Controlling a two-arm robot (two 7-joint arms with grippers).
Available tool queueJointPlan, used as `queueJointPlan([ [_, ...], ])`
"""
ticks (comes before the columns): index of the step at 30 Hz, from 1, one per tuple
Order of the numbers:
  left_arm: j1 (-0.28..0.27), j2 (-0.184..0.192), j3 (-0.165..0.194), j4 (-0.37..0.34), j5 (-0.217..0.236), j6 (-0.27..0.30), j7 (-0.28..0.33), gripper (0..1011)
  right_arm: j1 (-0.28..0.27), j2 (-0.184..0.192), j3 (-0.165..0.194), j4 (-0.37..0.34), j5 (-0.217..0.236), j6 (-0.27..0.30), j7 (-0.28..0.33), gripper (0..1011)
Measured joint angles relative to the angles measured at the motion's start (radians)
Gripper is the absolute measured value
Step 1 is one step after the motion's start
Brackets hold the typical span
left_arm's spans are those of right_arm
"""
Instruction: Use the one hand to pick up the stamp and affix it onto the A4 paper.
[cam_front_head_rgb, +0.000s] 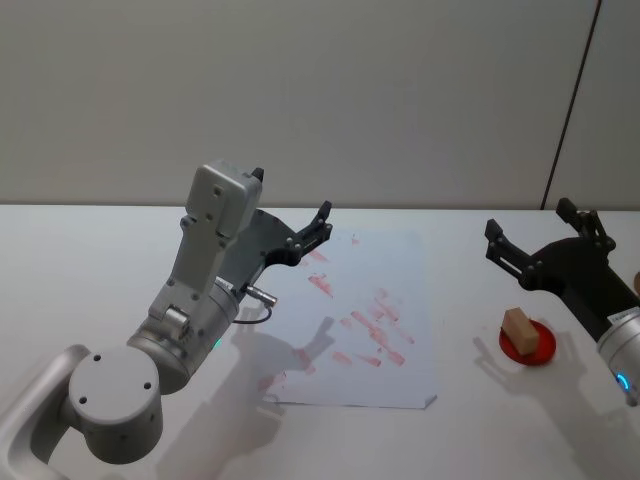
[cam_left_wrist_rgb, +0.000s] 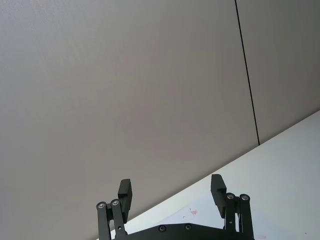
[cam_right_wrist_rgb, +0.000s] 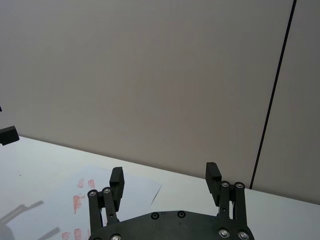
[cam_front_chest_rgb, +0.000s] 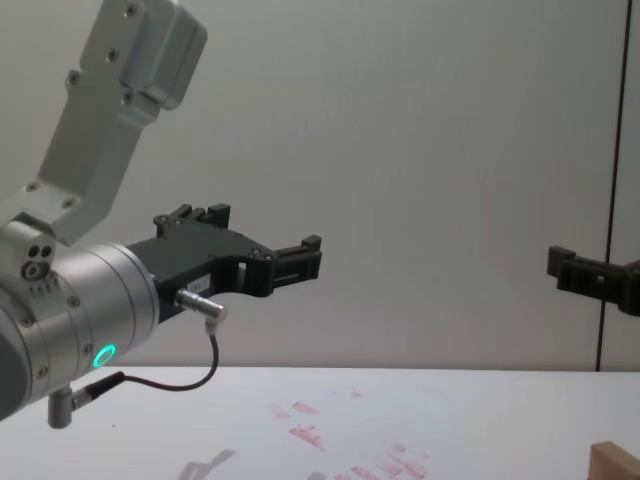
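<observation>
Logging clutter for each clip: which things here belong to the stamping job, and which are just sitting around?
Part of the job:
right gripper, open, held up on the right
stamp, standing on the red pad
red pad, ink pad for the stamp
A4 paper, bearing red marks

Just there:
left gripper, open, held up on the left

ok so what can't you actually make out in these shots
underside of the stamp: head view, pressed against the red pad
rest of the stamp: chest view, cut off by the bottom right corner
marks on the A4 paper: head view, too small to read
paper's far left corner: head view, behind the left pincer
</observation>
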Motion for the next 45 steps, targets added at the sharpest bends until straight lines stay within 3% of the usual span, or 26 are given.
queueJointPlan([
  [18, 0.0, 0.0, 0.0, 0.0, 0.0, 0.0, 0.0, 1003, 0.0, 0.0, 0.001, -0.001, 0.0, 0.0, 0.001, 1001],
  [25, 0.0, 0.0, 0.0, 0.0, 0.0, 0.0, 0.0, 1003, -0.02, 0.019, 0.012, -0.025, 0.007, 0.01, -0.006, 1001],
  [37, 0.0, 0.0, 0.0, 0.0, 0.0, 0.0, 0.0, 1003, -0.101, 0.077, 0.039, -0.093, 0.022, 0.082, -0.051, 1001],
  [45, 0.0, 0.0, 0.0, 0.0, 0.0, 0.0, 0.0, 1003, -0.122, 0.089, 0.04, -0.108, 0.004, 0.155, -0.063, 1001],
])
